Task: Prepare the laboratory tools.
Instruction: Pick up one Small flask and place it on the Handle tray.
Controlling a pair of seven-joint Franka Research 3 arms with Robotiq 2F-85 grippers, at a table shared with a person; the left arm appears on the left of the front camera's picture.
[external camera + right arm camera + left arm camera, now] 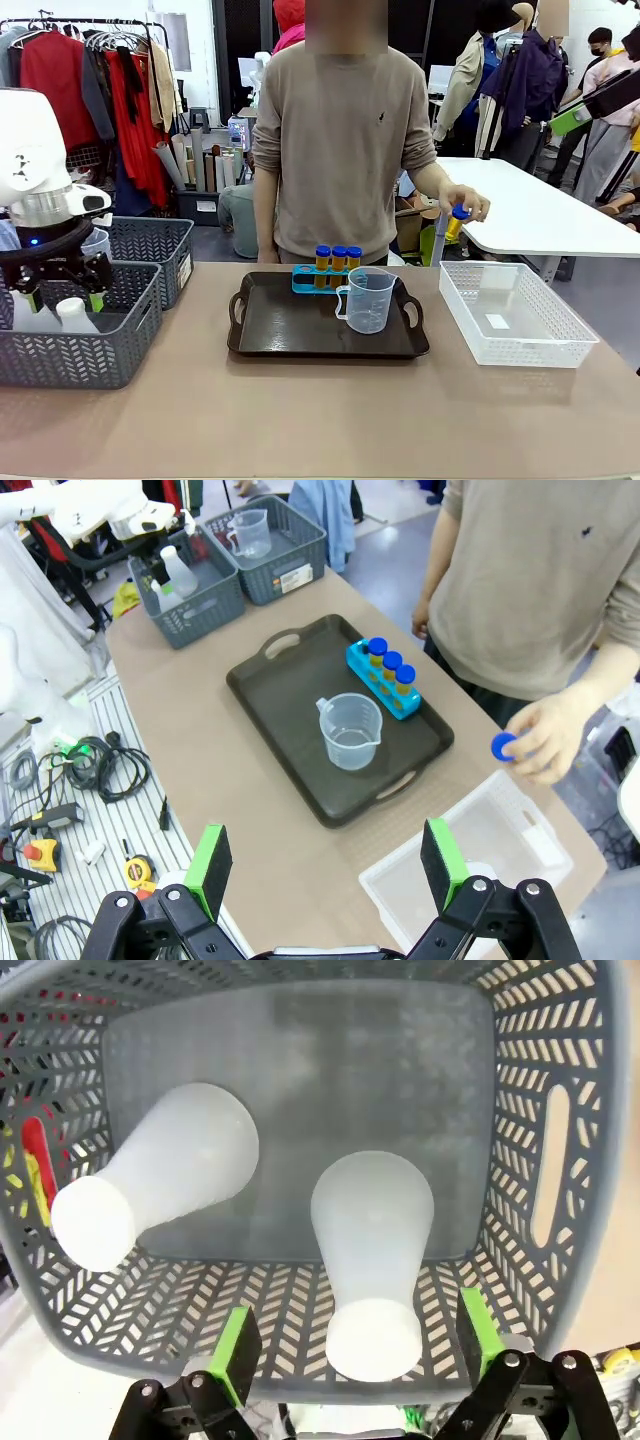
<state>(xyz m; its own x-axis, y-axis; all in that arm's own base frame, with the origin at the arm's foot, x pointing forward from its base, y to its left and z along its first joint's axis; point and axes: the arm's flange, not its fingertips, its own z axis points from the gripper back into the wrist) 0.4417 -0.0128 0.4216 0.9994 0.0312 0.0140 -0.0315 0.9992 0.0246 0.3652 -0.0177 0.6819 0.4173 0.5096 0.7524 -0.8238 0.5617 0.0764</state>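
No legible text found. The white sticker [185, 267] on the rear grey basket [148, 245] is too small to read.

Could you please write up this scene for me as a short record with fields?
Left gripper: open, straddling one conical flask without touching it
Grey basket: holds that flask and a second flask
Black tray: carries blue rack with three tubes, and beaker near it
Person's hand: holds a fourth tube
Right gripper: open, empty
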